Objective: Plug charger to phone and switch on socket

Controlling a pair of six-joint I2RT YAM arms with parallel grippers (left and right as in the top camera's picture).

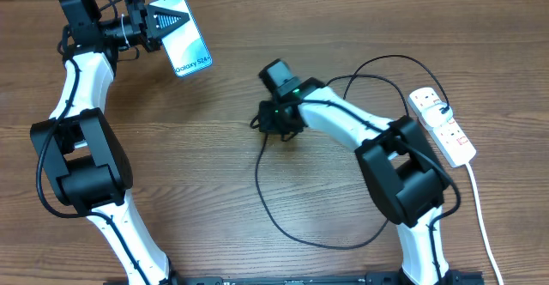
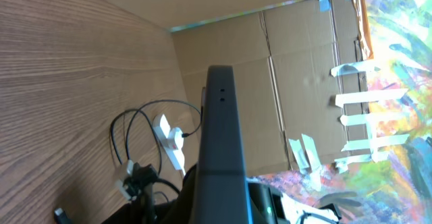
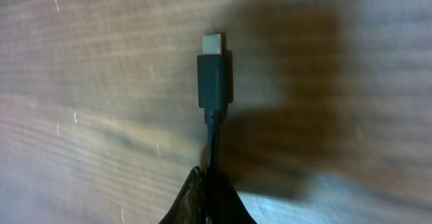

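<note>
overhead, left claw (image 1: 165, 21): clamped on the phone (image 1: 190, 51), upper left of frame, screen facing up.
overhead, right claw (image 1: 276, 120): frame centre, pinched shut on the charger (image 1: 262, 191) near its end; slack loops lower centre.
overhead, socket (image 1: 443, 126): right edge, well apart from both claws.
left wrist: phone (image 2: 219, 150) edge-on mid-frame; my fingers aren't clear here.
right wrist: connector tip (image 3: 213, 75) sticks straight out past my pinch, over the table (image 3: 81, 82).
step: seat tip in the phone's end. Keep plug axis square, go slow, left claw braces the push.
</note>
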